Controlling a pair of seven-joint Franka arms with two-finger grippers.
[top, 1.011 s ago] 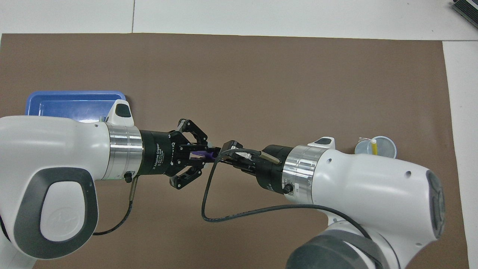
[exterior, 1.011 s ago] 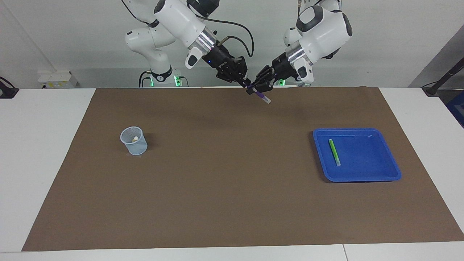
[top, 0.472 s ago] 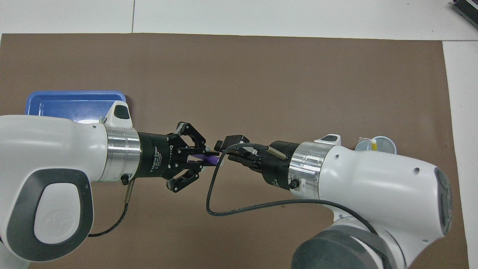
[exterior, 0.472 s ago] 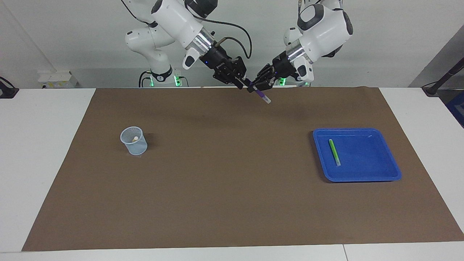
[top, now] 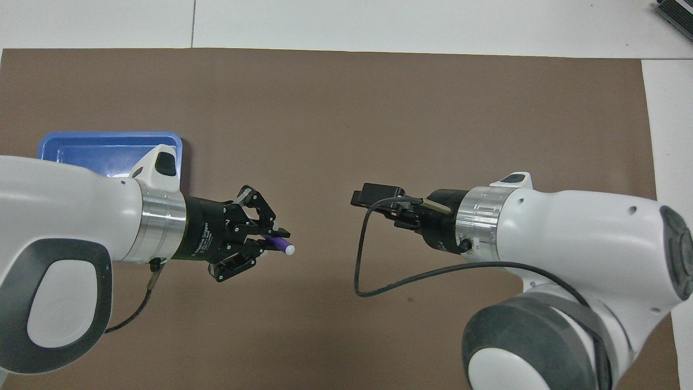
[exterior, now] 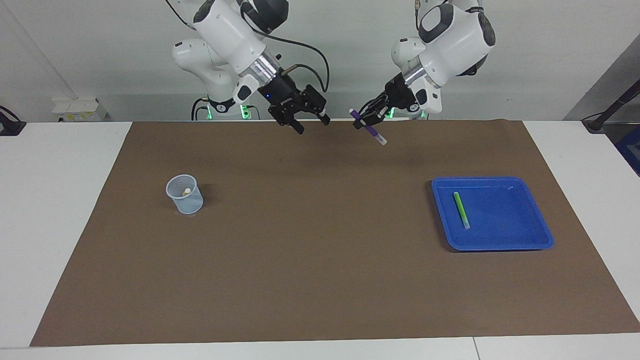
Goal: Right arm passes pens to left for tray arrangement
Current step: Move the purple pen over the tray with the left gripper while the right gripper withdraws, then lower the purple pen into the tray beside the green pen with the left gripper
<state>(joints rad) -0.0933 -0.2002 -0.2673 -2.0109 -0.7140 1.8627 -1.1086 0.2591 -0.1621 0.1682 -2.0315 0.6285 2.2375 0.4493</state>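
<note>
Both arms: glossy white jointed shells, grey joint caps, brushed silver wrist rings. Left end effector: black linkage claw, white lettering on its barrel. Right end effector: black, small blue light, looping black cable. Bases glow green.

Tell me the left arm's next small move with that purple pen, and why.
Probably swing the left gripper, shut on the purple pen, toward the blue tray. The right gripper is open and clear of the pen, and the tray has bare floor beside the green pen.
</note>
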